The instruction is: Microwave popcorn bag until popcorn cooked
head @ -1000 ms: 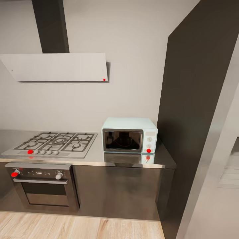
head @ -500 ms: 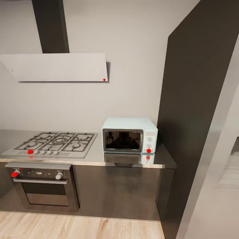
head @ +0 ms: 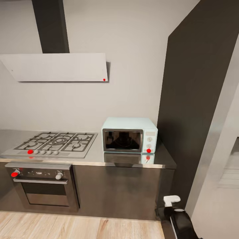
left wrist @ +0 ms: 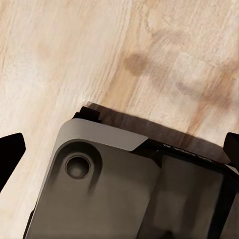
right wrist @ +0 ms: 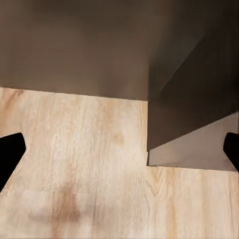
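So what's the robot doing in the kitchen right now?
Nothing is being handled yet. The robot faces the steel countertop, where the pale blue microwave sits with its door closed, beside the gas hob. Below the hob is a steel oven. One arm pokes into the lower right of the head view. Both hands hang low over the wooden floor, fingers spread apart and holding nothing. I can't spot a popcorn bag on the stretch of counter that shows.

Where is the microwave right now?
In the head view the microwave sits on the steel countertop, just right of the gas hob and next to the tall dark cabinet at the counter's right end, door shut.
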Controlling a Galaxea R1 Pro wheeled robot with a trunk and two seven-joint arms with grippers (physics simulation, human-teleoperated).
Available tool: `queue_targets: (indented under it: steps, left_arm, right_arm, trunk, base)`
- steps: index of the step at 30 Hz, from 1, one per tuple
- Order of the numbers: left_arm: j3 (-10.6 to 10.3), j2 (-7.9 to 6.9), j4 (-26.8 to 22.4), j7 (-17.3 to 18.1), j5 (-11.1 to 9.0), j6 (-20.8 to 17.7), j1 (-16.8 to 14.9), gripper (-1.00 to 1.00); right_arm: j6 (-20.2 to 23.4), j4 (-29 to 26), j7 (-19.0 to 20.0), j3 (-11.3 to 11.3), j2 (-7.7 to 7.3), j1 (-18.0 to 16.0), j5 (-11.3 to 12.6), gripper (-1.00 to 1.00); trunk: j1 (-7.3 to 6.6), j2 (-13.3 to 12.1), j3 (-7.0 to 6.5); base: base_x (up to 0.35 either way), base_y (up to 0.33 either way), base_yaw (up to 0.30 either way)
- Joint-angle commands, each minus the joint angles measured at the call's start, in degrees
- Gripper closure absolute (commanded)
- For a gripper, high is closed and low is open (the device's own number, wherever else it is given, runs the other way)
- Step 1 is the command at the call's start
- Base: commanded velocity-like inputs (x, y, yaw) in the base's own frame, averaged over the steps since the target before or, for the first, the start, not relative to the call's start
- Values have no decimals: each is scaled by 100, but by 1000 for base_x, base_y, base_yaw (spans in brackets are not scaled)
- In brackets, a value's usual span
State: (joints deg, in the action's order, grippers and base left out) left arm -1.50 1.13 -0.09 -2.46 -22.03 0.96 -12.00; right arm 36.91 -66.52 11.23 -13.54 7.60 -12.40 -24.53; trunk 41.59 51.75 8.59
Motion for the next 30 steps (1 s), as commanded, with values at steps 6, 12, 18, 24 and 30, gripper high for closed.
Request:
queue_targets:
  steps: [6,12,18,24,30]
  left_arm:
    - [-17,2,0,-17,-30,10,-4,-100]
    - [-17,2,0,-17,-28,10,-4,-100]
    - [-17,2,0,-17,-23,10,-3,-100]
    - [-17,-1,0,-17,-24,10,-4,-100]
    - [-17,1,0,-17,-21,10,-4,-100]
  right_arm:
    - [1396,-1279,295,-9,119,-654,-37,-100]
    - [1967,-1528,284,-14,240,-2252,-35,-100]
    - [1443,-1516,237,-23,240,-2541,-35,-100]
    - [132,-872,199,-108,240,-2573,16,-100]
    - [-1160,321,-481,-386,240,-2573,234,-100]
  trunk:
    - [1,6,9]
    - [1,6,9]
    - [1,6,9]
    - [1,6,9]
    - [1,6,9]
  base:
    - [0,0,0]
    - [0,0,0]
    - [0,0,0]
    - [0,0,0]
    - [0,0,0]
